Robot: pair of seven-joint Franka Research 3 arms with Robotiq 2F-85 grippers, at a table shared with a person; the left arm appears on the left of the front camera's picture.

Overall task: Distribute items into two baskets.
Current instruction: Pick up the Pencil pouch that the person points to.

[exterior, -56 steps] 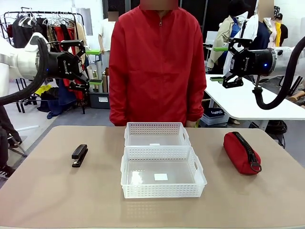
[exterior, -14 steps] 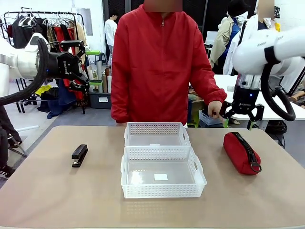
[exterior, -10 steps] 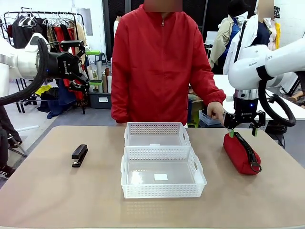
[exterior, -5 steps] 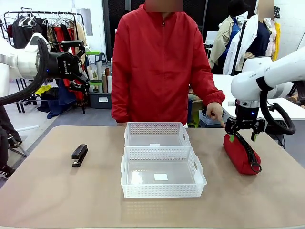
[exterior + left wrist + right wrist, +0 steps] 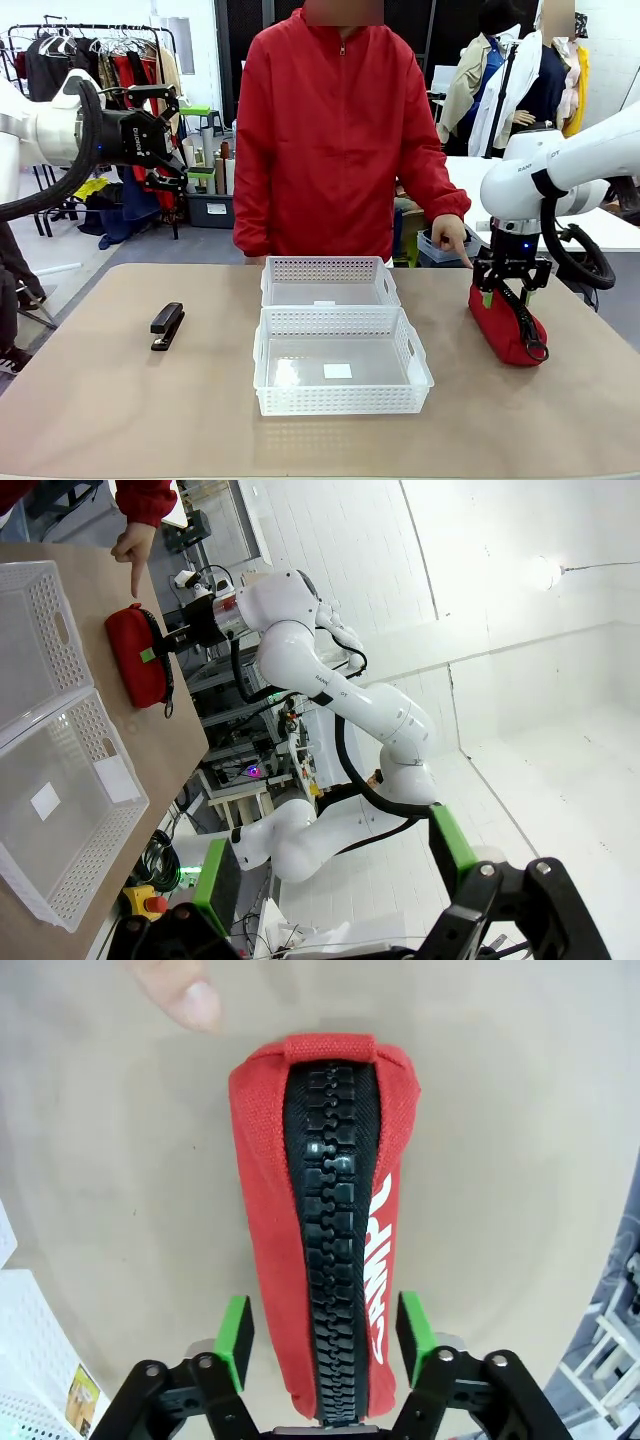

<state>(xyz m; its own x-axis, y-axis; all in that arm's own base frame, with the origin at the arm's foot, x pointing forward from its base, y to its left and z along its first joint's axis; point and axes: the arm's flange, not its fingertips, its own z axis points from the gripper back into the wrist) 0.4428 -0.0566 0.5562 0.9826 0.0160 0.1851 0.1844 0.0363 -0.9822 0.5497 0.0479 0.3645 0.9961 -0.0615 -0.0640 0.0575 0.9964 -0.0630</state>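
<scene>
- A tan table point(image 5: 120, 420) stood in a workroom. A clothes rack point(image 5: 60, 50) was behind it on the left, and a person in a red jacket point(image 5: 330, 150) stood at the far side.
- Two white baskets sat end to end at mid-table. One basket point(image 5: 340, 400) was nearer the robot, and the other sat against its far side. Each held a small white label.
- The black stapler point(image 5: 167, 325) lay on the table left of the baskets.
- The red pouch point(image 5: 497, 330) lay right of the baskets, zipper up. The right gripper point(image 5: 507, 298) was down over it with its jaws parted astride it. The green pads sat just beside the fabric, not visibly squeezing.
- The person's hand point(image 5: 452, 238) pointed down just beyond the pouch's far end.
- The left gripper point(image 5: 172, 135) hung released high at the left, well apart from the stapler.
</scene>
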